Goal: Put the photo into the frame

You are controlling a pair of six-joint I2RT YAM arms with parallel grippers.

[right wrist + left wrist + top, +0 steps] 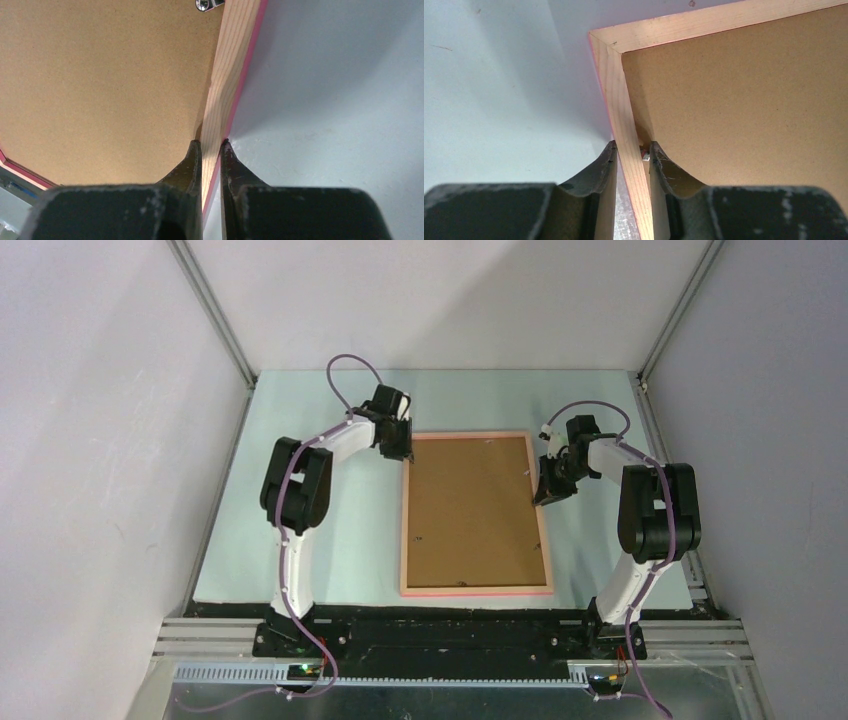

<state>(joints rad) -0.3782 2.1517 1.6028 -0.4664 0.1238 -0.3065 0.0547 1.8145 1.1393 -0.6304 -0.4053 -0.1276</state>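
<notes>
The frame [476,590] lies face down on the table, pale wood back up with its pink edge showing. A plain brown backing board [472,505] fills it. The photo is not in view. My left gripper [403,452] is at the frame's far left corner. In the left wrist view it [632,145] straddles the left rail [621,100], closed on it at a slight skew. My right gripper [546,498] is at the right rail. In the right wrist view it [210,142] is shut tight on that rail [230,65].
The pale mat [330,540] borders the frame on both sides. A small metal tab [205,5] sits at the inner edge of the right rail. Grey walls enclose the table on three sides.
</notes>
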